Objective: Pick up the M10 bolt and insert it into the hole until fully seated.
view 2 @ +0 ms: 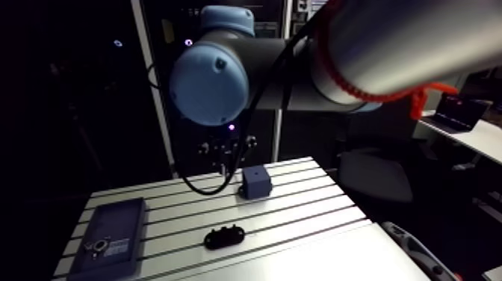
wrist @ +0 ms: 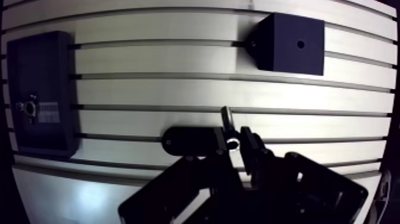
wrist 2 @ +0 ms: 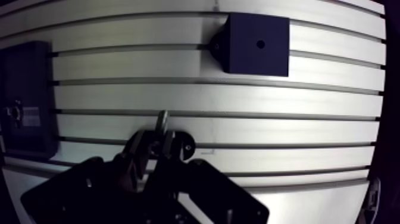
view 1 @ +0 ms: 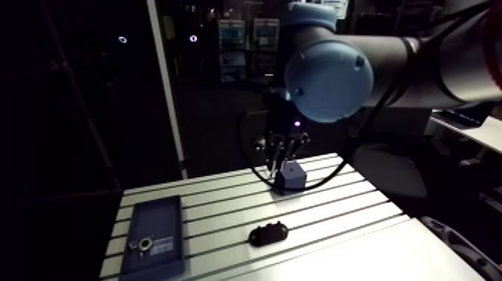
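Fingers [wrist: 253, 149] of the gripper [wrist: 234, 142] pinched the bolt [wrist: 227, 119] narrowly, at the arm view's centre, beside the block [view 1: 290, 178] with its hole [wrist: 300, 43]. Presumably steel: stiff, smooth, slippery; holding near the head seemed soundest.

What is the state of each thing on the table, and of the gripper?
M10 bolt: gripped between the jaws, off the table.
Gripper: shut on the M10 bolt.
Block hole: empty.
Black holder: flat on the table.
Tray: holding a metal part.
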Controlling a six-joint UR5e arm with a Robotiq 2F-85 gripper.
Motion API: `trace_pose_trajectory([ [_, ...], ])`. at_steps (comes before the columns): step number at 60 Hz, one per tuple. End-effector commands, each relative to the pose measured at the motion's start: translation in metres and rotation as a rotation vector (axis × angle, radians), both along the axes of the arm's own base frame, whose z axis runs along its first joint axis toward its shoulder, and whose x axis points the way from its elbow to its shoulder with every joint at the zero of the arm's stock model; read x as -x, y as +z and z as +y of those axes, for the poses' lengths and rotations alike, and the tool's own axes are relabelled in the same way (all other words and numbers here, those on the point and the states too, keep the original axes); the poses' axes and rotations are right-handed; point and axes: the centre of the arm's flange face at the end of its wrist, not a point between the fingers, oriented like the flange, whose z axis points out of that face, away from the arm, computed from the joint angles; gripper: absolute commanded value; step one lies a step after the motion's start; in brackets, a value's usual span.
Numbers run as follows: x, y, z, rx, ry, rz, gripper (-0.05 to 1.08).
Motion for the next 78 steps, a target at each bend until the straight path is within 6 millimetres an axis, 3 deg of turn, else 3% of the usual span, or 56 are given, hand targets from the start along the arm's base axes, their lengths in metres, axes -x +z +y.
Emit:
trace_pose_trajectory([
  [1,0.033,0.036,0.013,0.027,-0.024,-0.073,1.08],
  [4,0.04,0.039,0.015,0.03,-0.028,-0.082,1.08],
  [7,0.059,0.042,0.023,0.04,-0.054,-0.14,1.08],
  [24,0.1,0.043,0.037,0.03,-0.064,-0.238,1.08],
  [34,0.134,0.023,0.05,0.024,-0.063,-0.311,1.07],
  [58,0.165,0.007,0.063,0.004,-0.117,-0.361,1.08],
  [70,0.182,-0.019,0.073,-0.01,-0.123,-0.397,1.08],
  [78,0.187,-0.013,0.076,-0.013,-0.125,-0.382,1.08],
])
